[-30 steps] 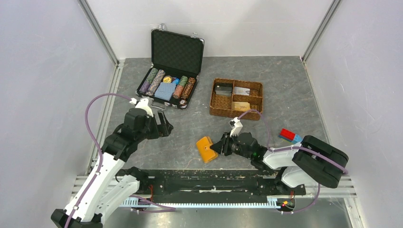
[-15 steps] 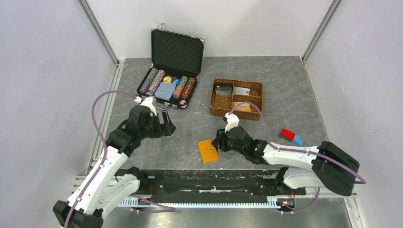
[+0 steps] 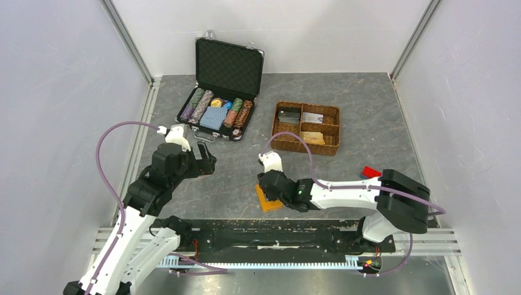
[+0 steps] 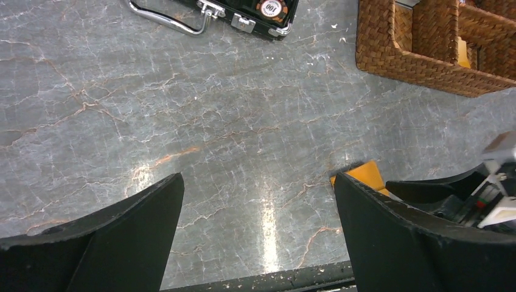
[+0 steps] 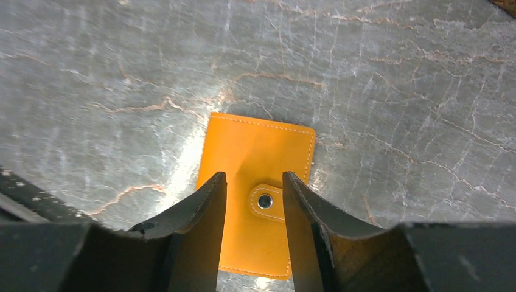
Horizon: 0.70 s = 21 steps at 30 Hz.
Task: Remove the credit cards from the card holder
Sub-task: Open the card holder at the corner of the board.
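The card holder [image 3: 265,201] is a flat orange wallet lying closed near the table's front edge, its snap tab [image 5: 265,201] fastened. It fills the middle of the right wrist view [image 5: 255,152], and a corner shows in the left wrist view [image 4: 360,174]. No credit cards show at the holder; its inside is hidden. My right gripper [image 3: 268,190] hovers right over the holder, its jaws a narrow gap apart [image 5: 254,179] with the snap tab between them, holding nothing. My left gripper [image 3: 206,161] is wide open [image 4: 258,182] and empty, above bare table to the holder's left.
A brown woven divided basket [image 3: 274,134] with flat cards in its compartments stands at the back right and also shows in the left wrist view [image 4: 407,58]. An open black case [image 3: 228,67] of chips and blue playing cards stands at the back left. A red-and-blue block [image 3: 370,171] lies right.
My right gripper has turned at the card holder, hardly moving from its place. My left gripper has drawn slightly left and back. The holder has stayed in place.
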{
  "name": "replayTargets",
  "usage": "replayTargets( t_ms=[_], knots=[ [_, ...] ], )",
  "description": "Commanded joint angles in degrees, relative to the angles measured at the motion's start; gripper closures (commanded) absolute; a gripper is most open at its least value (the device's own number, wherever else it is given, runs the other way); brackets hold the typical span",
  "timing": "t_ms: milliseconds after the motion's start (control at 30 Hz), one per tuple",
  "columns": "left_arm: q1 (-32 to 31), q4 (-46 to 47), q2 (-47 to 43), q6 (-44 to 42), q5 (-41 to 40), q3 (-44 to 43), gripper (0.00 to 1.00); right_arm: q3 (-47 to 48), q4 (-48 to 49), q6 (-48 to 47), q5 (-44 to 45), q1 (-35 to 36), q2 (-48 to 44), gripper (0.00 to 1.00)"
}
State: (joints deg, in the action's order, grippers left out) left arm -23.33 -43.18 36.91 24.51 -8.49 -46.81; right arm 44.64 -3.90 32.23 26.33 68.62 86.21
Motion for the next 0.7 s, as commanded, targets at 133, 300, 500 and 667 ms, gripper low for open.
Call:
replayTargets(
  t_ms=[133,300,500,667],
  knots=[
    [0.0,1.8,-0.6,-2.9,-0.3,0.3,0.0,4.6,-7.4,1.1,6.6,2.8,5.9,0.62],
    [0.0,1.0,0.5,-2.0,1.1,0.3,0.0,4.6,-8.5,2.1,6.6,3.9,8.1,0.66],
    [0.0,0.0,3.1,4.4,16.7,-1.1,0.09,3.4,-8.3,3.2,7.3,4.6,7.3,0.81],
    [-0.1,5.5,4.5,10.6,24.8,5.2,0.17,1.3,-5.0,3.4,7.0,4.6,5.6,0.99]
  ],
)
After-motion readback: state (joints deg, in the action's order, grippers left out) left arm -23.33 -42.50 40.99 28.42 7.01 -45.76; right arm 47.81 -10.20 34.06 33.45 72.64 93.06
